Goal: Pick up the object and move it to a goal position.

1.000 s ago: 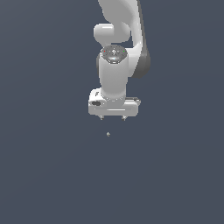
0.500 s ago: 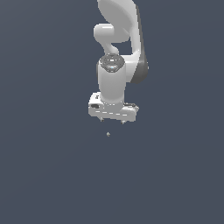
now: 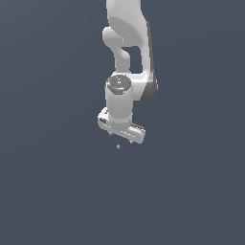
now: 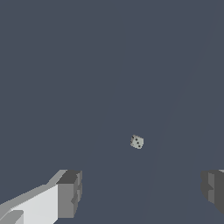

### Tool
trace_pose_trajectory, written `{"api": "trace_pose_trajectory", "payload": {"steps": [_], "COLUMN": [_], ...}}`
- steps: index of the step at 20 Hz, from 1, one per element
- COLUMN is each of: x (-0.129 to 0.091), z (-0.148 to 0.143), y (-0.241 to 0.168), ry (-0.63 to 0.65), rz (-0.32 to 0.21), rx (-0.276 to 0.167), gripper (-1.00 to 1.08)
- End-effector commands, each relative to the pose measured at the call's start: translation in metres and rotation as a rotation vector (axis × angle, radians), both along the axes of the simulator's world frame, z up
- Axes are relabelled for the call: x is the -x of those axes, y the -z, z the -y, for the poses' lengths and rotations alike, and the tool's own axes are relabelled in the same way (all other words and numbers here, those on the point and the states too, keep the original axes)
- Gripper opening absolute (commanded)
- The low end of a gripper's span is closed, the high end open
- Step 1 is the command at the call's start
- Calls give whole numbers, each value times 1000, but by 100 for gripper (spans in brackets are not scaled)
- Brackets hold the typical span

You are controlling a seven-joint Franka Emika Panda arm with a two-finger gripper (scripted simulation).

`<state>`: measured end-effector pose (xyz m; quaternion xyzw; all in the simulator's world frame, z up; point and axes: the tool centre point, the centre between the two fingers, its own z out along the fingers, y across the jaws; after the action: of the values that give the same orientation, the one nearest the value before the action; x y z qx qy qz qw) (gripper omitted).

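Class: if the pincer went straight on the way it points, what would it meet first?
Probably the small grey object, lying ahead between the open pincer fingers; depth is unclear, and it sits slightly off-centre.

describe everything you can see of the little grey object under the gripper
The object is a tiny pale grey, roughly cube-shaped piece with a few dark specks on its faces, sitting slightly tilted. In the exterior view it is a mere speck just below the white gripper. It lies apart from both dark fingertips; nothing touches it.
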<state>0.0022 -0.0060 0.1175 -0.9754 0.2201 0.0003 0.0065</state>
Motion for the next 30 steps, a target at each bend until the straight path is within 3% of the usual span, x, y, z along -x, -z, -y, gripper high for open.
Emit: {"api": "trace_pose_trajectory", "payload": {"steps": [1,14,30], "x": [1,7,9], "z": [3,14,16], "y": [13,54,85], "ry": [79,339,365], "rz": [-2,-5,-5], "rx": [0,10,12], "gripper": [100,100,100]}}
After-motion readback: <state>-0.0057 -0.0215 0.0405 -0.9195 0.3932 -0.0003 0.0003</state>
